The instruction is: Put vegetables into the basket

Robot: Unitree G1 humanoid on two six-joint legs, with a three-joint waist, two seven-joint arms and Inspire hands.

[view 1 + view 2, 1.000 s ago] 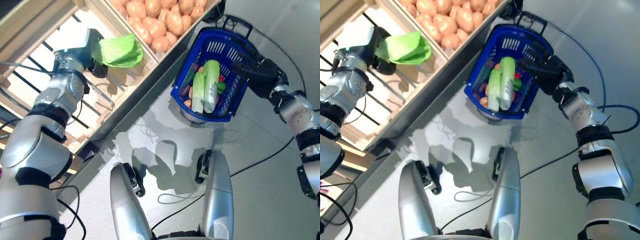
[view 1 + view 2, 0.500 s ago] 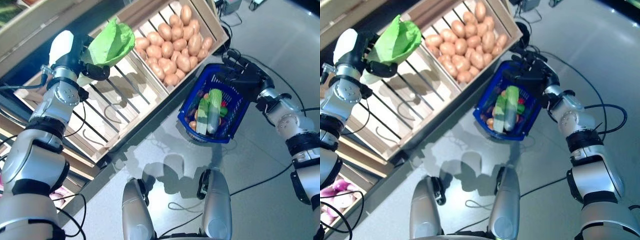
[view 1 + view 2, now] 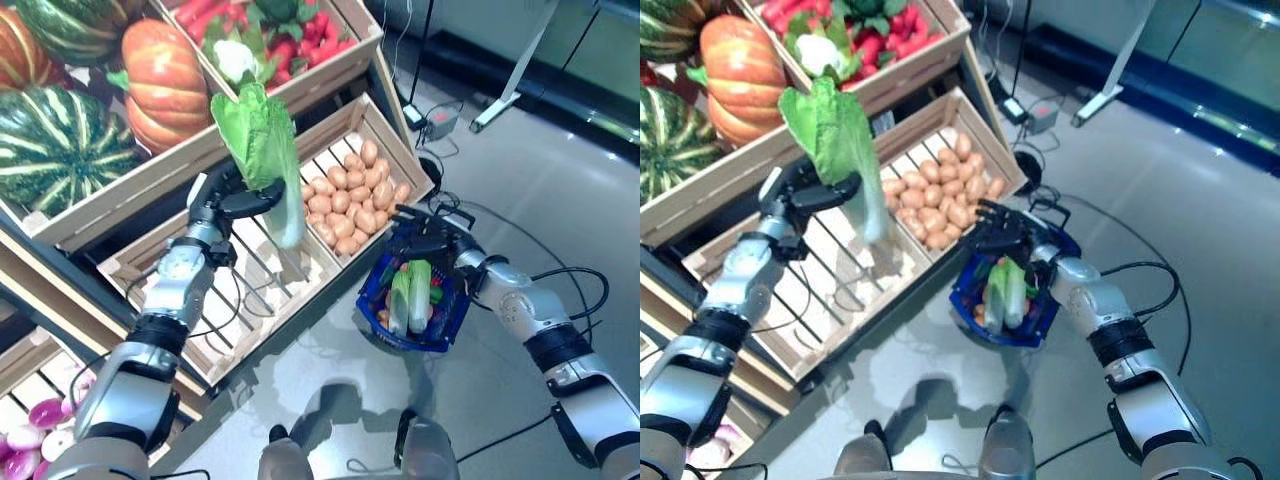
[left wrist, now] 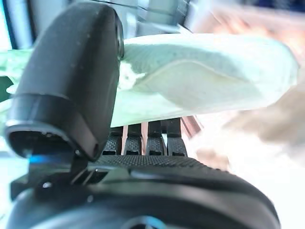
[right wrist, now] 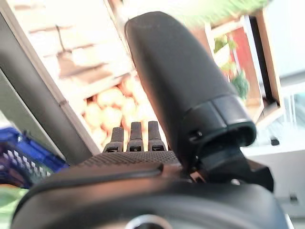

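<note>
Holding a lettuce upright in the left hand, thumb and fingers curled round the pale stalk, leaves up, above the slatted crate and well apart from the basket. Basket standing on the floor below the open, empty right hand, just past the potato crate's front corner; the hand's fingers reach over the rim. Already loaded: two pale greens lying lengthwise, red and orange bits beneath.

Risks, as judged: long floppy head gripped low, so likely to swing or slip on the carry across; leaves could catch the potato crate's edge; basket nearly full along its length, so a drop at the rim could tip out onto the floor.

Stand of wooden crates in tiers: potatoes beside the slatted crate, pumpkins and a cauliflower higher up. Glossy grey floor, reflective, hard landing.
</note>
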